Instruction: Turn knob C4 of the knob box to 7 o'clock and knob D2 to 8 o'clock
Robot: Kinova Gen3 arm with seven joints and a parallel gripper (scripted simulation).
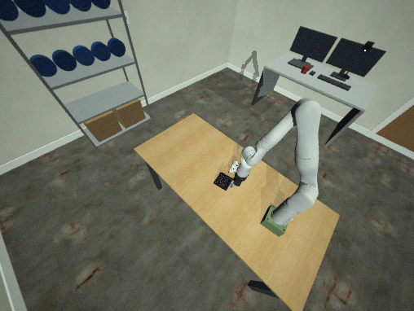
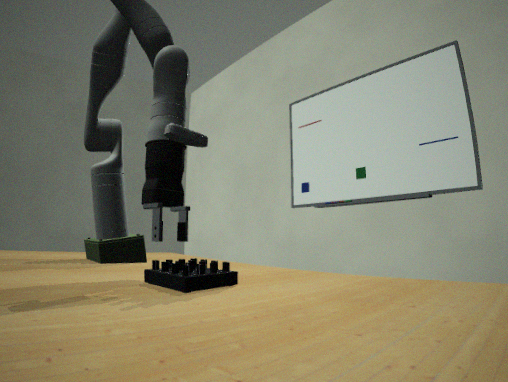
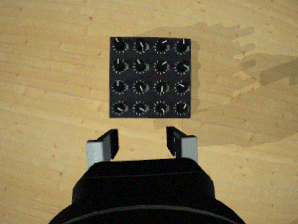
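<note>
Above the table [image 2: 300, 325], gripper [image 2: 170, 231] fully spread, holding nothing | knob box [image 3: 150, 78] at 12 o'clock of fingers in wrist view | knobs likely small, rigid, slippery; pinch sides squarely

Printed names and ring marks on the knob box [image 3: 150, 78] are too small to be read in the wrist view. Its knobs cannot be resolved in the top view. Upper arm [image 2: 120, 20] is cut off by the exterior view's top edge.
</note>
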